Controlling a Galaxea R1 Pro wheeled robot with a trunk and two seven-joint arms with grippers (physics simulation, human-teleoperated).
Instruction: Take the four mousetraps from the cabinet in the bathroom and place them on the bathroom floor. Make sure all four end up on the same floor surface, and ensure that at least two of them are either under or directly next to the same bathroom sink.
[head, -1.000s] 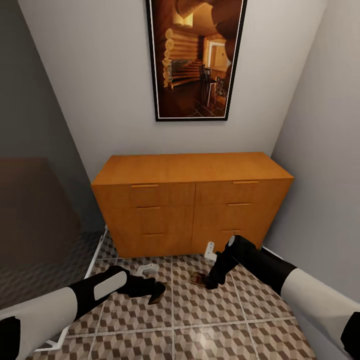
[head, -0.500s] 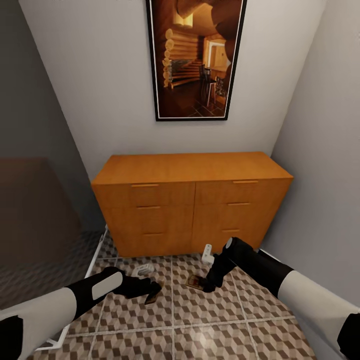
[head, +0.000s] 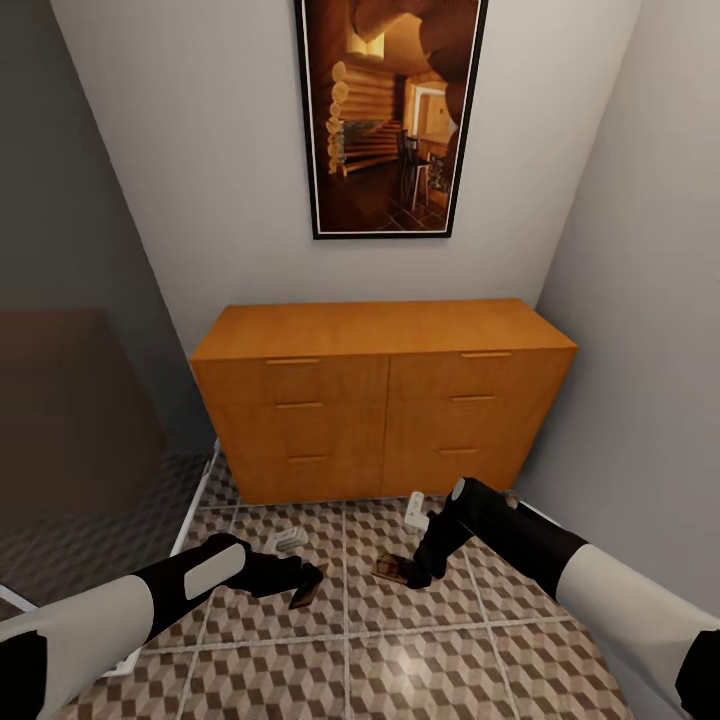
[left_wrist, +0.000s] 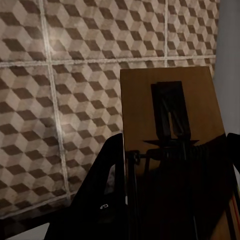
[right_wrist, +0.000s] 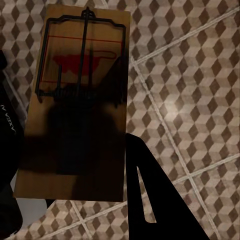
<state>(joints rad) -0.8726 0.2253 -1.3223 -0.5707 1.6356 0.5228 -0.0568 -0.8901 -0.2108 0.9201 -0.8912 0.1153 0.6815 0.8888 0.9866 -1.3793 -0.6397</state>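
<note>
The orange-brown cabinet (head: 385, 400) stands against the back wall with all its drawers closed. In front of it, low over the cube-patterned bathroom floor (head: 400, 660), both arms reach down. My left gripper (head: 307, 588) is shut on a mousetrap (left_wrist: 170, 125), a brown board with a dark wire spring, held tilted between the black fingers (left_wrist: 102, 200). My right gripper (head: 402, 573) is shut on a second mousetrap (right_wrist: 80, 100), which has a red mark under its wire bar and shows beside one finger (right_wrist: 145, 200). The sink and the other traps are out of view.
A framed picture (head: 390, 110) hangs above the cabinet. A grey wall (head: 640, 350) closes the right side, close to my right arm. A white threshold strip (head: 192, 510) marks the tiles' left border, with a darker room and a brown surface (head: 60, 400) beyond.
The whole picture has shifted slightly, so the camera moved. Both grippers stay low over the tiles, each still shut on its trap, and have barely moved.
</note>
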